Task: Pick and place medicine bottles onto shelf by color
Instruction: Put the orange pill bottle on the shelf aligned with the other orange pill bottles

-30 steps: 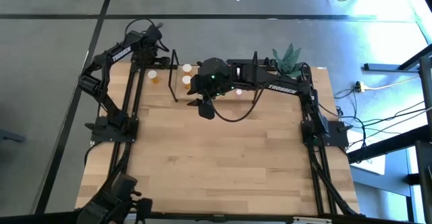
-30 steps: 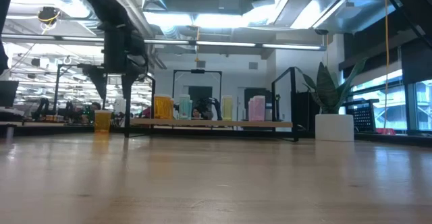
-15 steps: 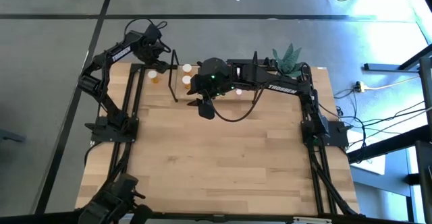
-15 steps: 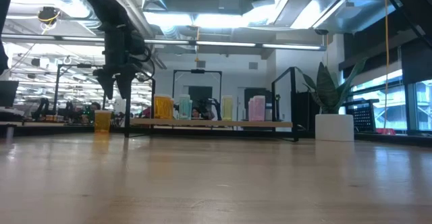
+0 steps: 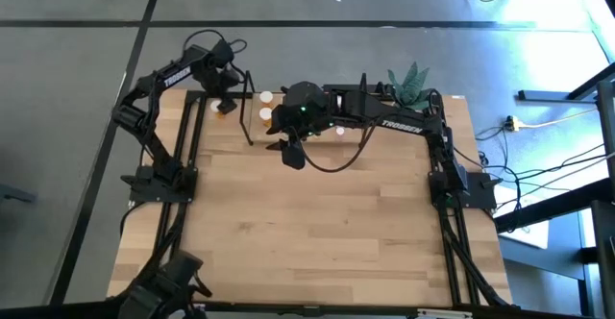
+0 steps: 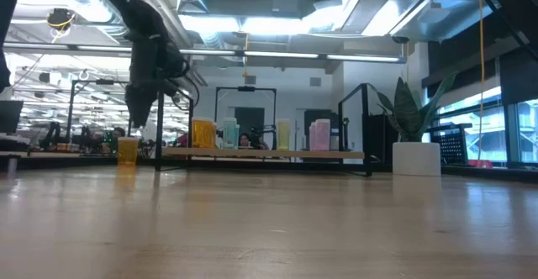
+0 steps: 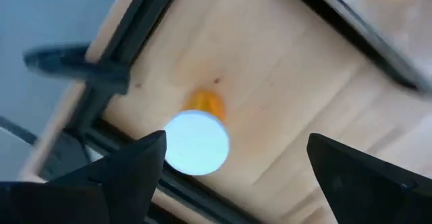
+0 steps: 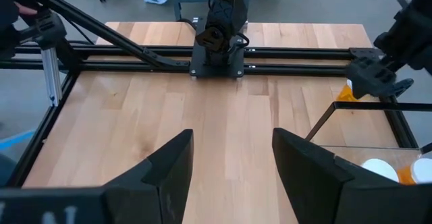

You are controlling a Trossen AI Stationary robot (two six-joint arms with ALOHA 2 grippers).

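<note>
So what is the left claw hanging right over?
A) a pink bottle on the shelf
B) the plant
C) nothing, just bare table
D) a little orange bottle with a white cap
D. The left wrist view looks down past the open left claw at the orange bottle, its white cap between the two fingers, standing on the table.

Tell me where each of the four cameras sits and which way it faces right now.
High view: overhead, straight down on the table, both arms.
Low view: at tabletop height, facing the shelf and room; left arm hangs in.
Left wrist view: above an orange bottle, between the open left end effector fingers.
Right wrist view: over bare table, open right end effector.
Shared: left wrist and low views show that orange bottle.
</note>
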